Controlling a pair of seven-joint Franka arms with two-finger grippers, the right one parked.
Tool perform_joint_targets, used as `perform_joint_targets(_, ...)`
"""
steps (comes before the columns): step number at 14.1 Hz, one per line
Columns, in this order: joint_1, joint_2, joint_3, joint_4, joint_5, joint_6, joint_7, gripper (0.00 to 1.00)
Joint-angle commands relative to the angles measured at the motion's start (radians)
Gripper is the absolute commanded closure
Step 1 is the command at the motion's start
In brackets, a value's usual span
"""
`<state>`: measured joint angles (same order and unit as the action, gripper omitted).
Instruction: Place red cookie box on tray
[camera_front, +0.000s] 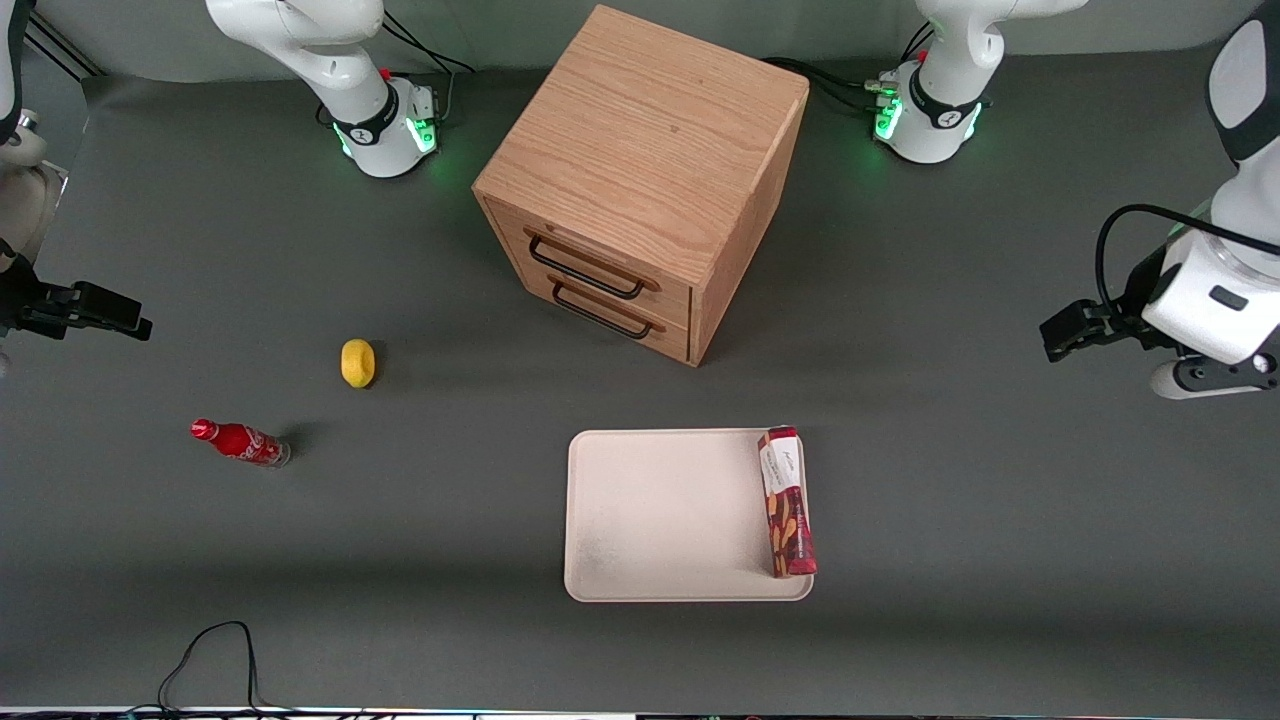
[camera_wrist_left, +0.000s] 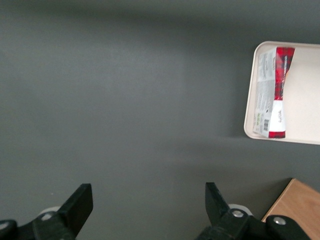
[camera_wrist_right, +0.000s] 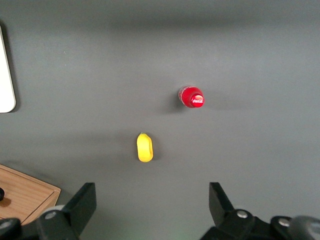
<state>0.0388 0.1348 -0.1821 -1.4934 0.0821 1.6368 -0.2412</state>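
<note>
The red cookie box (camera_front: 786, 502) lies flat on the cream-white tray (camera_front: 660, 515), along the tray's short edge toward the working arm's end. The tray sits in front of the cabinet, nearer to the front camera. My left gripper (camera_front: 1062, 335) hangs above bare table toward the working arm's end, well apart from the tray, open and empty. In the left wrist view the gripper (camera_wrist_left: 148, 197) is spread wide over grey table, and the box (camera_wrist_left: 272, 92) shows lying inside the tray's rim (camera_wrist_left: 305, 95).
A wooden drawer cabinet (camera_front: 640, 170) stands mid-table, farther from the front camera than the tray; its corner shows in the left wrist view (camera_wrist_left: 295, 210). A yellow soap-like bar and a small red soda bottle (camera_front: 240, 442) lie toward the parked arm's end.
</note>
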Motion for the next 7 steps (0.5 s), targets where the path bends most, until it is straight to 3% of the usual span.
perform_joint_targets(1, 0.035, -0.058, 0.015, -0.068, -0.019, 0.026, 0.1, 0.0)
perform_joint_targets(7, -0.051, -0.081, 0.17, -0.074, -0.073, 0.032, 0.135, 0.0)
